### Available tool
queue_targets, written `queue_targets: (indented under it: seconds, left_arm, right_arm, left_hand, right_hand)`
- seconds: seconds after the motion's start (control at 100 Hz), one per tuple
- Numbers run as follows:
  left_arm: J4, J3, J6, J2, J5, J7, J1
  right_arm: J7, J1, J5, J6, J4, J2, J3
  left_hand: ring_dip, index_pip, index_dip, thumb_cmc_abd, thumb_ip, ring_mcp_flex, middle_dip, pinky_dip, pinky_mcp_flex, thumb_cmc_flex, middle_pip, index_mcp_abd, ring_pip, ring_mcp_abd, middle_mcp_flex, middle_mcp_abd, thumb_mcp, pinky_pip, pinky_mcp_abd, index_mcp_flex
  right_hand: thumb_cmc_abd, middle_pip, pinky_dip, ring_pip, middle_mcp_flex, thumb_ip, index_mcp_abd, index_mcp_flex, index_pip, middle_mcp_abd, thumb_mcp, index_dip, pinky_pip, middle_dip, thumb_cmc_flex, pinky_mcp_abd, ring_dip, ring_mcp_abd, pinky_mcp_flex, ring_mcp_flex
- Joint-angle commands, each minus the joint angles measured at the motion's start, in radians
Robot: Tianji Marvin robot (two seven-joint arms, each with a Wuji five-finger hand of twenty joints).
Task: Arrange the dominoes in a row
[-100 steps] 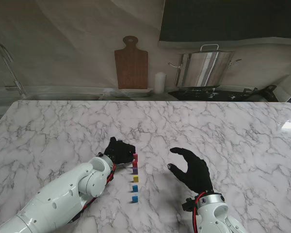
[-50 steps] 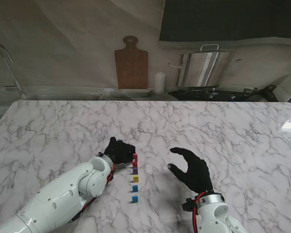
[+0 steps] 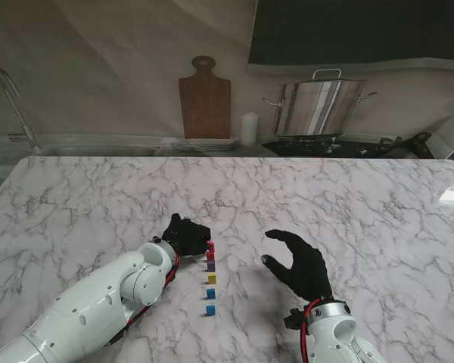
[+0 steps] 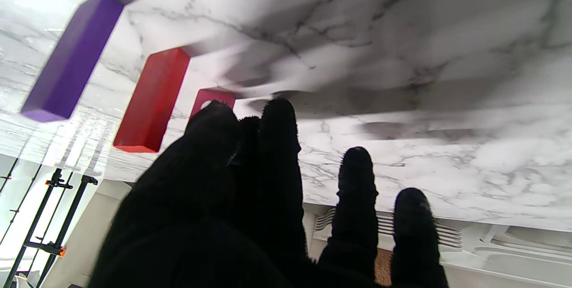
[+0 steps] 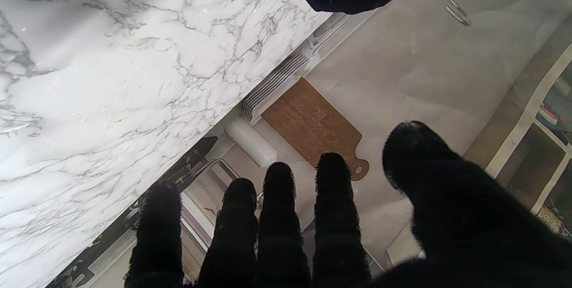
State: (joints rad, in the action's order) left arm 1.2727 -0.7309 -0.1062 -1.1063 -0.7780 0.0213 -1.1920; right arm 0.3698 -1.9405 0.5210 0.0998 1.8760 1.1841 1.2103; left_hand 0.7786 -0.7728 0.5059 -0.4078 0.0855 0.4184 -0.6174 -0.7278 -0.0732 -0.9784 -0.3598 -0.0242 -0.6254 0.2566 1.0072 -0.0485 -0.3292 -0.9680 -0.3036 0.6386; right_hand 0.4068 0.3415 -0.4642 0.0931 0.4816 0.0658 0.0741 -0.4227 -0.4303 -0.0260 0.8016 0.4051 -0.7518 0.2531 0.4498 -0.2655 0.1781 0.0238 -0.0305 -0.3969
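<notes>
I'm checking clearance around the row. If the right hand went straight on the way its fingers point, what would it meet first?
Probably nothing: the right hand, open, points across bare marble table toward the far edge. The domino row sits off to its left, outside that line. Depth is hard to judge.

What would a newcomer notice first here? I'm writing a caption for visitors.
A short row of coloured dominoes stands on the marble table, running away from me between both arms. The black-gloved left hand pinches the farthest, pink domino. The right hand hovers open to the right.
</notes>
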Motion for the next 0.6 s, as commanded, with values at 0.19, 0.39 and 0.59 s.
queue_targets:
  seconds: [0.19,0.39,0.59]
  left_arm:
    - [0.002,0.002,-0.005,0.004,-0.005,-0.023,-0.003]
    - [-0.003,0.001,-0.001,0.002,-0.004,-0.016,-0.003]
    - [-0.007,0.004,-0.001,0.002,-0.004,-0.012,-0.001]
  right_arm:
    - [-0.002,-0.004,0.0,0.005,0.001,0.001,-0.001]
    - [-0.002,-0.004,0.0,0.005,0.001,0.001,-0.001]
    - [-0.001,-0.005,-0.001,0.004,0.002,0.001,-0.001]
  left_hand:
    - [0.008,0.011,0.018,-0.033,-0.016,-0.018,0.026,-0.007,-0.025,-0.001,0.005,-0.031,0.007,0.019,-0.021,-0.002,-0.027,0.018,-0.007,-0.024]
    - [0.012,-0.053,0.037,-0.01,-0.016,-0.016,-0.07,-0.008,-0.025,-0.009,0.073,0.026,0.005,0.018,0.048,-0.054,0.008,0.022,-0.008,-0.009]
    - [0.015,-0.125,0.079,-0.006,-0.017,-0.014,-0.108,-0.008,-0.024,-0.006,0.034,0.054,0.0,0.016,0.06,-0.073,0.022,0.022,-0.008,-0.01]
  right_hand:
    - [-0.004,0.008,-0.018,0.008,0.01,-0.021,-0.008,-0.013,0.001,-0.004,0.001,0.015,-0.008,0.007,-0.001,-0.008,0.011,0.002,-0.006,-0.003]
    - [-0.006,0.008,-0.018,0.008,0.01,-0.021,-0.008,-0.013,0.001,-0.002,0.0,0.016,-0.009,0.007,-0.002,-0.008,0.011,0.001,-0.007,-0.004]
    - [-0.006,0.008,-0.018,0.008,0.01,-0.021,-0.009,-0.012,0.001,-0.004,-0.001,0.015,-0.008,0.007,-0.002,-0.009,0.011,0.002,-0.006,-0.003]
